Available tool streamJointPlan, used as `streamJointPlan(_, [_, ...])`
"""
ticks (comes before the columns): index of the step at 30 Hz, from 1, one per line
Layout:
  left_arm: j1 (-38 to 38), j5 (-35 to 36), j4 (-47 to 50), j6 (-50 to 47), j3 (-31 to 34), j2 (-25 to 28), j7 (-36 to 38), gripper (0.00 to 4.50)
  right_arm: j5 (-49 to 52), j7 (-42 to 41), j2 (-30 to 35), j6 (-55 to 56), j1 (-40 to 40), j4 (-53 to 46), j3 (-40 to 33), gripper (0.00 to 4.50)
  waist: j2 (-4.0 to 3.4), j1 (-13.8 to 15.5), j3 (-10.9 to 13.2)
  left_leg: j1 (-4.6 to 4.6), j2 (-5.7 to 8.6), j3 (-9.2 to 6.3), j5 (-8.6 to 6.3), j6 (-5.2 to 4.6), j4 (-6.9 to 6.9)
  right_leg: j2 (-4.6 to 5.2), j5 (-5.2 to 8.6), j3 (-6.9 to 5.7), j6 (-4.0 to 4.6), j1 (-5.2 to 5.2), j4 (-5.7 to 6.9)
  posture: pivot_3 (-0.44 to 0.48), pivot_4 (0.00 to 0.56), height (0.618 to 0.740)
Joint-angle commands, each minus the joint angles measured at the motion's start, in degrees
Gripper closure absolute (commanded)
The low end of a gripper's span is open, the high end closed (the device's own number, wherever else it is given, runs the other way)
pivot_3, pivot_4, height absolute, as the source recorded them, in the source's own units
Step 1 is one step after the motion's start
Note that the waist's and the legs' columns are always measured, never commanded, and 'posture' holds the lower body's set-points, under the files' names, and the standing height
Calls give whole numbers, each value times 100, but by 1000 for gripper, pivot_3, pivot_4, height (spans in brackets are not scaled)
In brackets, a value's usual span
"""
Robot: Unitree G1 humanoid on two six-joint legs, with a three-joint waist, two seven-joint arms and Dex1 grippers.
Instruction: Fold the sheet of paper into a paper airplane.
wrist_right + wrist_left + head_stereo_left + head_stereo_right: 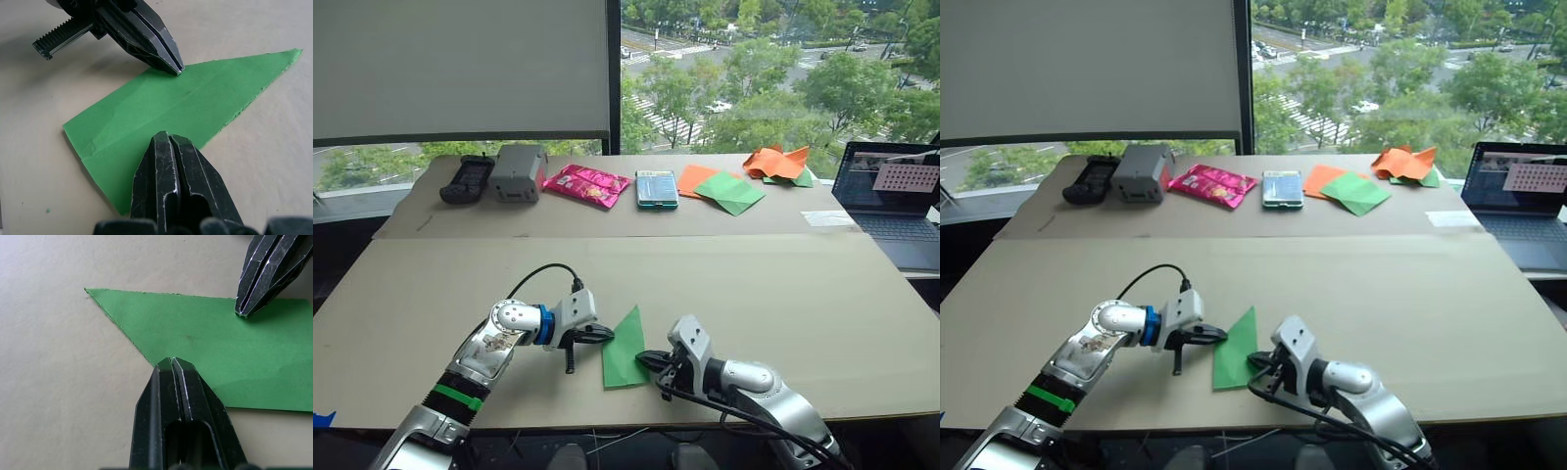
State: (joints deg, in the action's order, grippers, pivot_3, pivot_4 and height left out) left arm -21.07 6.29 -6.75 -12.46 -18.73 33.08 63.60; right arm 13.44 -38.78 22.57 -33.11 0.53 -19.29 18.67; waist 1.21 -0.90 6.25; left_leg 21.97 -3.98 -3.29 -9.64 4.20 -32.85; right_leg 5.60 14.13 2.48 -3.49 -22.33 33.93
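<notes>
At lower centre of the head view, the bright green, pointed triangular paper airplane (625, 351) lay flat on the beige table (783, 294), pinned between the closed left gripper (607, 336) and closed right gripper (641, 358). It looked light, thin and slippery, best pinched at an edge. No writing was legible.

Paper airplane (625, 351): near bench (822, 304) edge, between left gripper (607, 335) and right gripper (643, 358). Far row: remote (467, 180), box (517, 172), packet (586, 184), laptop (893, 196) rightmost.
</notes>
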Motion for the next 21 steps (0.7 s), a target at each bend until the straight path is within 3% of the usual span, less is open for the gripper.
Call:
streamJointPlan(1, [99,-219,-126,-99,-85,102,-26,4458,-136,-169,316,-424,447,510,473,4500,1,0,0,0,0,0,-1,1,0,1,1,0,0,0,-1,0,150,718])
streamJointPlan(21, [111,-211,-114,-111,-95,97,-39,4458,-140,-575,1141,-425,516,14,846,4500,13,13,-13,-2,0,3,-19,27,1,7,7,-6,-3,3,-20,0,150,718])
